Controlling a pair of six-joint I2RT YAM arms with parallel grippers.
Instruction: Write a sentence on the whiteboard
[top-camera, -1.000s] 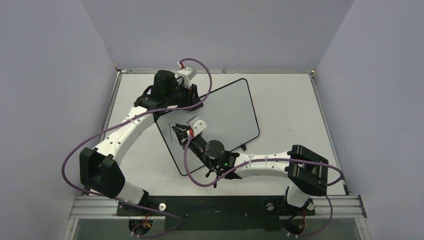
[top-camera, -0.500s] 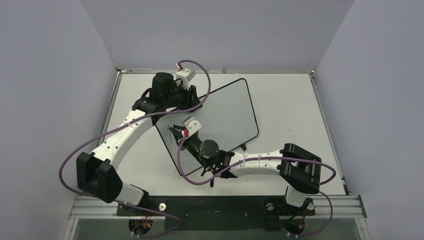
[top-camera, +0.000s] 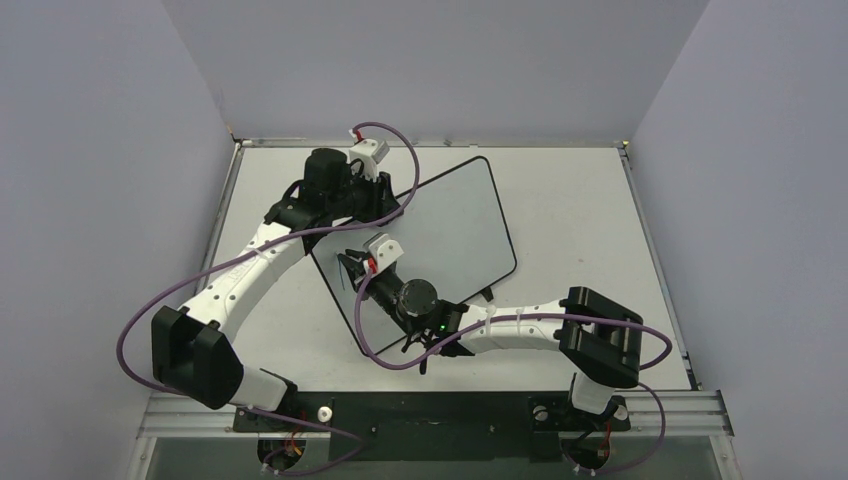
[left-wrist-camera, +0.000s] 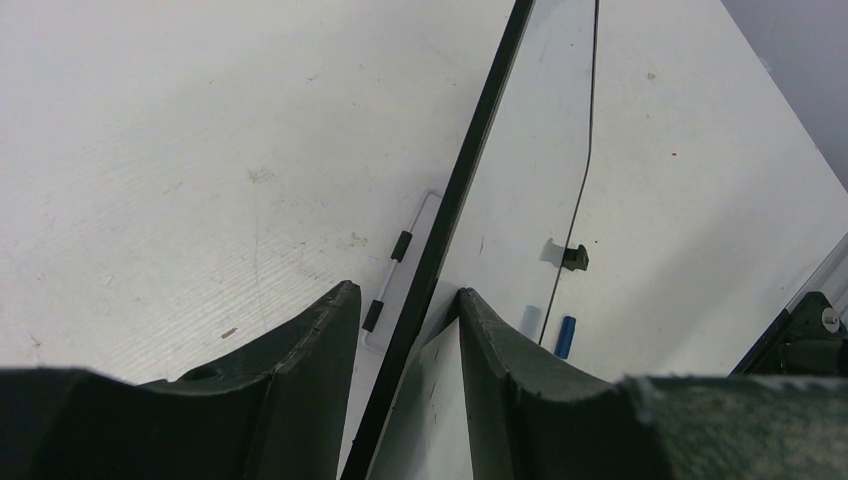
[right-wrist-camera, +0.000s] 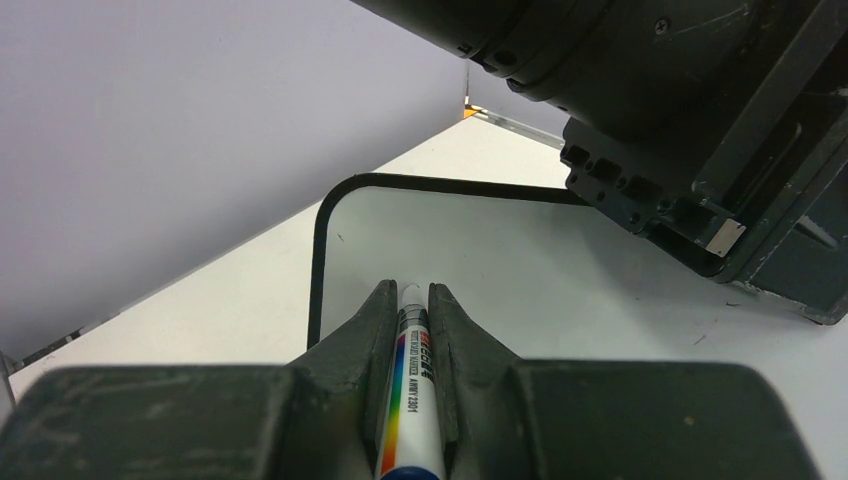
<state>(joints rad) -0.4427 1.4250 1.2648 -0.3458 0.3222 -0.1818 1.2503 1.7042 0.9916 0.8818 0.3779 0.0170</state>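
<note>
The whiteboard (top-camera: 460, 215) stands propped and skewed, left of the worktop's (top-camera: 580, 220) middle, toward the far edge. Stiff, light and glossy, it would likely skid or tip under pen pressure, so its frame is the place to hold. The left arm (top-camera: 250, 270) reaches along the left edge, its jaws half-closed on that frame. The right arm (top-camera: 510, 325) bends across, its jaws tight on a marker (right-wrist-camera: 410, 370) at the board's left end.

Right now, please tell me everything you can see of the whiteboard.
The whiteboard is a large glossy white rectangle with rounded corners, a thin black frame and a small black foot on its near edge. It sits askew on the table, apparently leaning back. The left claw clamps its far left edge. The right claw aims a marker at its left part; contact is hidden.
</note>
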